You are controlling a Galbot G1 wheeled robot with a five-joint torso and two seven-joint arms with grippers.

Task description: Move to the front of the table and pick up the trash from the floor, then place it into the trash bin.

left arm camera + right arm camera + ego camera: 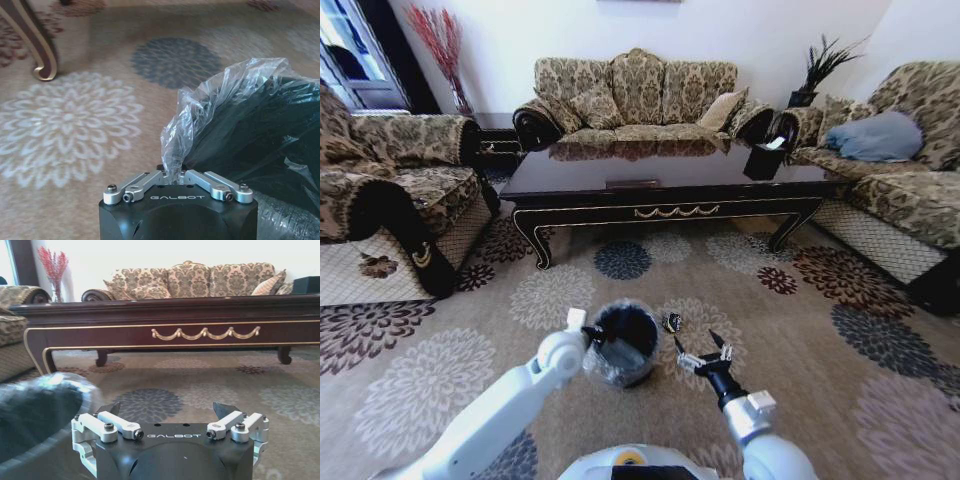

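Observation:
The black trash bin (pixel 620 345) with its clear plastic bag stands on the flower-patterned floor (pixel 800 340), in front of the dark glossy table (pixel 660 212). My left gripper (pixel 590 335) is at the bin's near-left rim. In the left wrist view that gripper (pixel 170 176) is shut on the crinkly bag edge of the bin (pixel 260 135). A small dark crumpled piece of trash (pixel 672 322) lies on the carpet just right of the bin. My right gripper (pixel 697 342) hovers open a little short of it. Its fingers (pixel 108 409) are spread, with nothing between them.
Patterned sofas stand on the left (pixel 390 200), at the back (pixel 640 100) and on the right (pixel 900 170). A black tissue box (pixel 763 160) sits on the table's right end. The table's curved leg (pixel 42 55) is near the bin. Open carpet lies to the right.

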